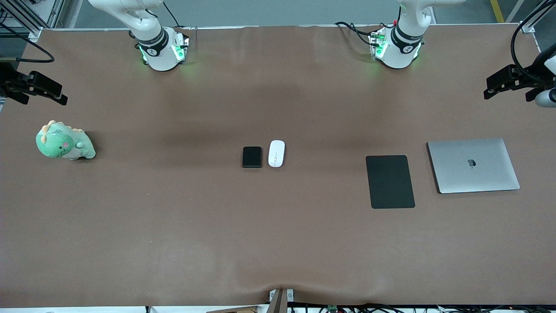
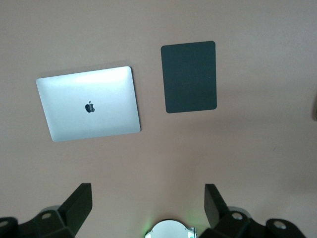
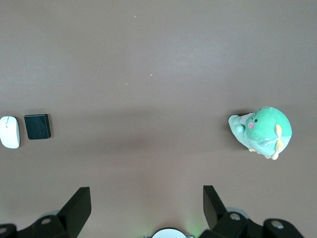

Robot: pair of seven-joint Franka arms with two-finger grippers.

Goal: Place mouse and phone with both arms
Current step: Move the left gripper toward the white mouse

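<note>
The white mouse and the black phone lie side by side at the middle of the table, the phone toward the right arm's end. Both also show in the right wrist view, the mouse next to the phone. My left gripper is open and empty, high over the table near its own base. My right gripper is open and empty, high over the table near its own base. Both hands show in the front view.
A flat black mouse pad and a closed silver laptop lie toward the left arm's end. A green dinosaur plush sits toward the right arm's end. My black grippers jut in at both table ends.
</note>
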